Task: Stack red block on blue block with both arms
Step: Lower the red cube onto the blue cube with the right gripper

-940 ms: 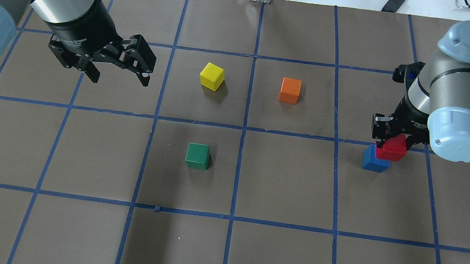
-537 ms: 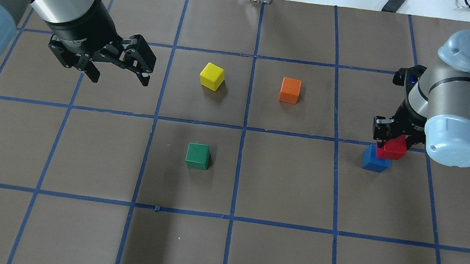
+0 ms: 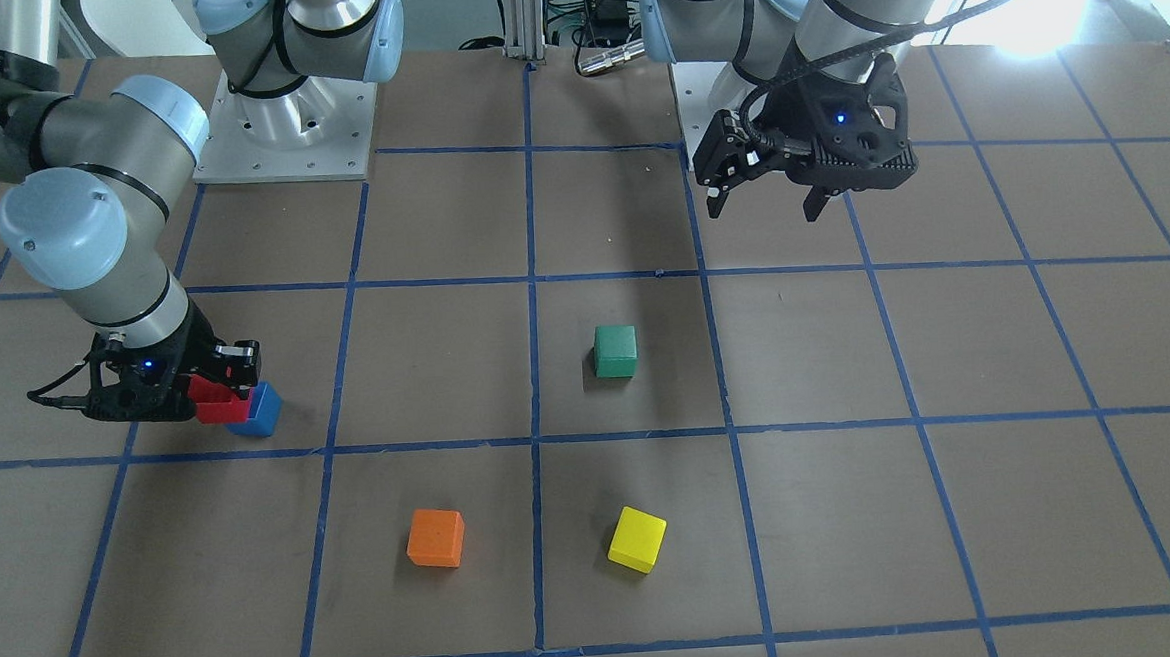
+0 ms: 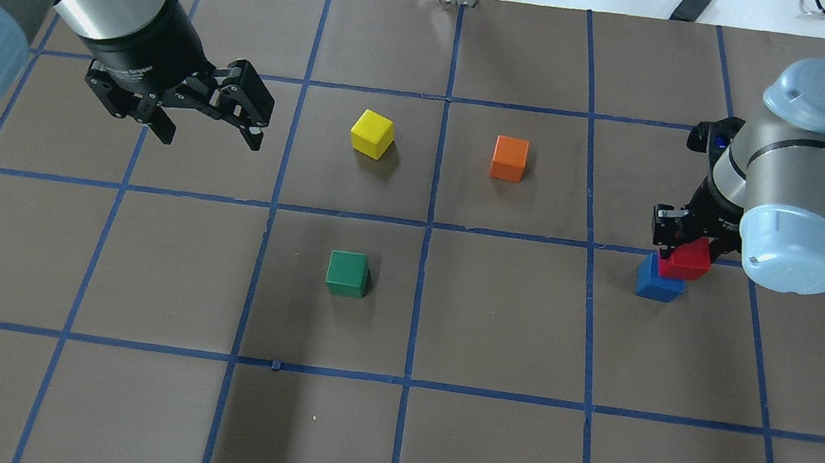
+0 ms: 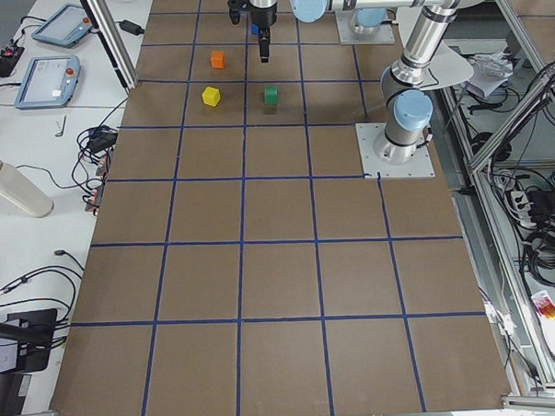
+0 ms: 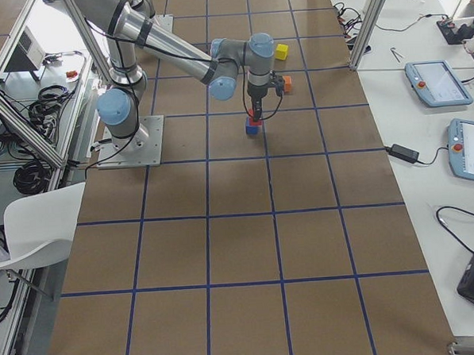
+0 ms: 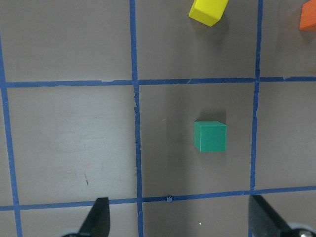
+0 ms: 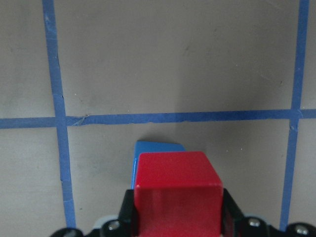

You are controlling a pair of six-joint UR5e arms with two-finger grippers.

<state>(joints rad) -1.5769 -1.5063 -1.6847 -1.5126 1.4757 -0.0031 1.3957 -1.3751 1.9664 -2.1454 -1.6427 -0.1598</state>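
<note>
Two grippers logged. Right gripper (image 4: 684, 252) is clenched on the red block (image 4: 688, 263), a finger on each side face. It holds the block over the blue block (image 4: 655, 283), which sits on the table (image 4: 477, 444) just beside a tape line (image 4: 589, 328). Left gripper (image 4: 209, 134) hangs with jaws spread and empty, well apart from the stack site. Green block (image 4: 347, 273), yellow block (image 4: 372, 132) and orange block (image 4: 509, 158) lie between the grippers.

Red does not touch blue. In the right wrist view blue pokes out beyond red and a little to one side, so we judge the overlap to be partial.

Risks as we see them:
- Released off-centre, red tips off the blue edge.
- Lowered with this offset, a finger catches blue's top rim and shoves it.
- Opened unevenly, the gripper drags red sideways.
</note>
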